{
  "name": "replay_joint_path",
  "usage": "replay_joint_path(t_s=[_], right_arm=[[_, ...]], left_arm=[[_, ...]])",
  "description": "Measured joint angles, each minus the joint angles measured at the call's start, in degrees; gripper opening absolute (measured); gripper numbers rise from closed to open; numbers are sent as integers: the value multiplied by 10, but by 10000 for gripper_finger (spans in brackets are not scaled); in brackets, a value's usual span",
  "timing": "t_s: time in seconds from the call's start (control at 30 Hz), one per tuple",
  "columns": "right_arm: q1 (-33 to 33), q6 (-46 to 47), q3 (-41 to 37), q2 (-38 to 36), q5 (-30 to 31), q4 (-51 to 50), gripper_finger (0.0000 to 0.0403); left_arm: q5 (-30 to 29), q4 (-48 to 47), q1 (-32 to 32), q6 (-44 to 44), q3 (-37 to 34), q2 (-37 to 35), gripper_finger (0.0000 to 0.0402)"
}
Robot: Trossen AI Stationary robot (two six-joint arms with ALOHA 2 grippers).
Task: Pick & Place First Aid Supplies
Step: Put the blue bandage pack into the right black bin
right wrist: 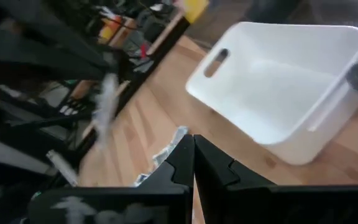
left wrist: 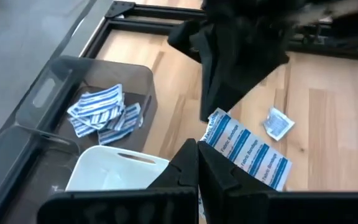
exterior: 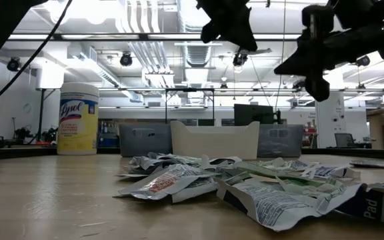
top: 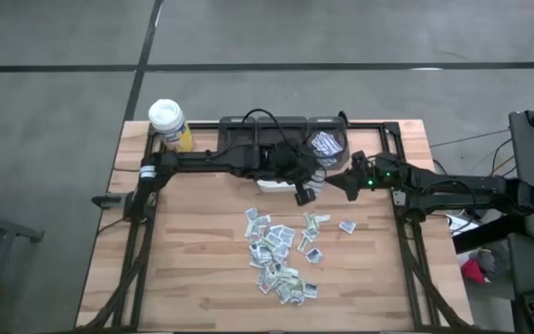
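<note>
Yellow white-lidded wipes canister (top: 169,124) at wooden tabletop (top: 193,269) far corner; white bin (right wrist: 278,93) and grey bins (left wrist: 61,106) along far edge.

The yellow canister (exterior: 78,119) reads "Lysol"; one packet (exterior: 379,203) reads "Pad".

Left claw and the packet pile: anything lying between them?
Nothing: in the high view only bare wooden table separates the shut left claw from the packet pile.

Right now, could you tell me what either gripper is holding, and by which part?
The left gripper appears to pinch a blue-striped packet by one edge. The right gripper is shut, with nothing plainly in it.
</note>
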Motion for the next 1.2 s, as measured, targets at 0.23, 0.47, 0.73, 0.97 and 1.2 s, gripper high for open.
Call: replay_joint_path(t_s=[0.23, 0.47, 0.73, 0.97, 1.2], right_arm=[[0, -5, 0, -32, -84, 2, 10], [1, 12, 0, -33, -104, 31, 57], [1, 39, 0, -8, -101, 50, 152], [0, 47, 5, 47, -86, 105, 203], [0, 25, 46, 95, -73, 107, 202]], left_arm=[[0, -3, -2, -11, 0, 0, 0], [-1, -2, -3, -21, 0, 0, 0], [-1, -1, -4, -29, 0, 0, 0], [-1, -1, -5, -35, 0, 1, 0], [-1, 0, -5, -42, -9, 1, 0]])
